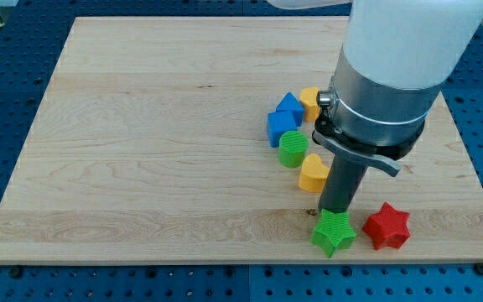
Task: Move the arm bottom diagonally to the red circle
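Resting just above green star [334,232], my tip [335,210] seemingly touching it; red star [386,226] beside; no pincer, no writing.

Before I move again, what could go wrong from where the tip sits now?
1. My tip is right at the green star; sliding toward the view's bottom would likely shove it to the board's near edge.
2. No red circle shows; the arm may hide it, so heading is uncertain.
3. The red star and yellow heart sit close enough to get bumped.
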`<control>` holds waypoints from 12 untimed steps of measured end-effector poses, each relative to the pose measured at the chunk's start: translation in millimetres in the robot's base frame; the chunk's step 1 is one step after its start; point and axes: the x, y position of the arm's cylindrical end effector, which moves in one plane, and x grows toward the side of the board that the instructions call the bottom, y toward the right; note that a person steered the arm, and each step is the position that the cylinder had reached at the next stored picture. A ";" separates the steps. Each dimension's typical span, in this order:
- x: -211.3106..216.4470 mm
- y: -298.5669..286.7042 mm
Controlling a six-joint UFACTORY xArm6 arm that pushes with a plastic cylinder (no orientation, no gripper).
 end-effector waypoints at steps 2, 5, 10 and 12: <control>-13.1 25.3; -28.1 76.2; -51.2 100.4; -62.0 75.2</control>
